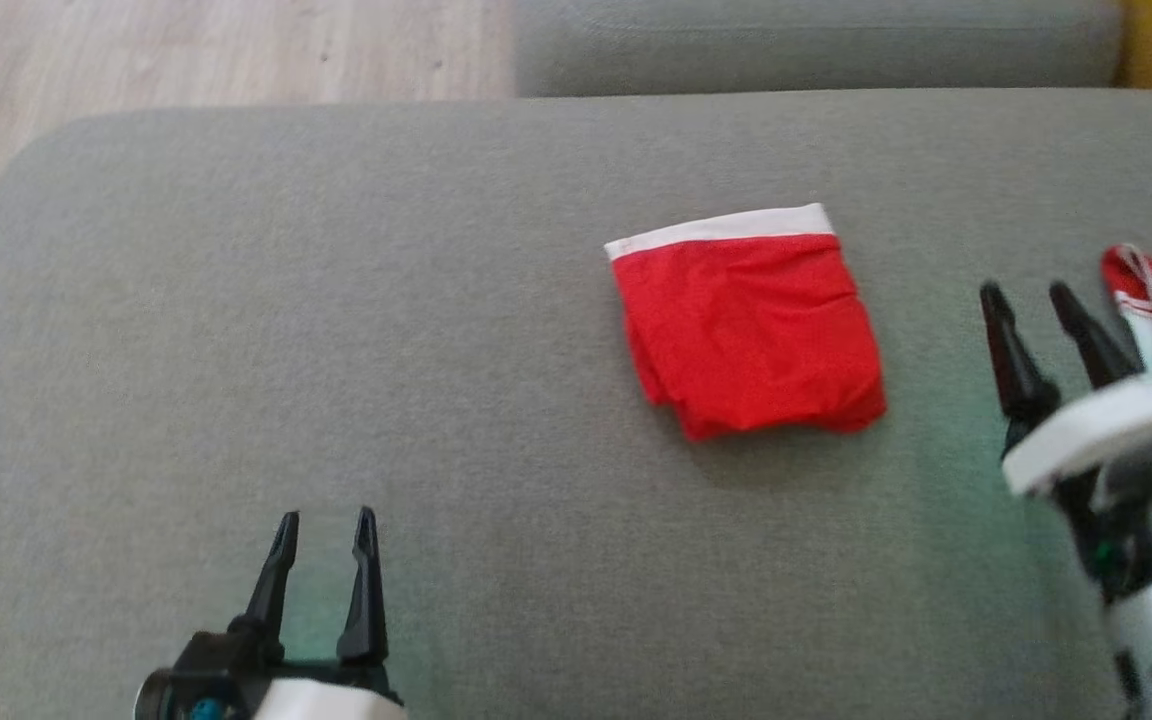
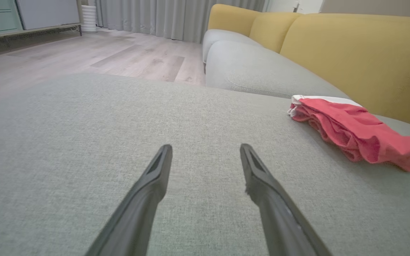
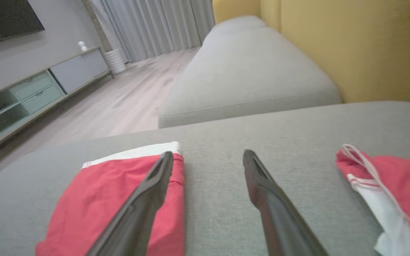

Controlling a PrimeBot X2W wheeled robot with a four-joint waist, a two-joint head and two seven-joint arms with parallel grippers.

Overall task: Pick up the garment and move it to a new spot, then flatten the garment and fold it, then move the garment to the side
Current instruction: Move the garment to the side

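The garment (image 1: 751, 325) is a pair of red shorts with a white waistband, lying folded on the grey sofa seat (image 1: 336, 330), right of centre. It also shows as the red folded garment (image 2: 358, 131) at the right of the left wrist view and the garment (image 3: 112, 202) at the lower left of the right wrist view. My left gripper (image 1: 326, 525) stands open over bare cushion at the lower left, far from it. My right gripper (image 1: 1028, 292) is open just right of the garment, empty; its left finger (image 3: 148, 199) overlaps the cloth's edge in its own view.
A second red and white garment with a drawstring (image 1: 1151, 290) lies at the far right of the seat, behind my right wrist. A second grey cushion (image 1: 816, 45) lies beyond, with yellow backrests (image 2: 361, 53). Wood floor (image 1: 186, 50) lies past the seat's left and far edge.
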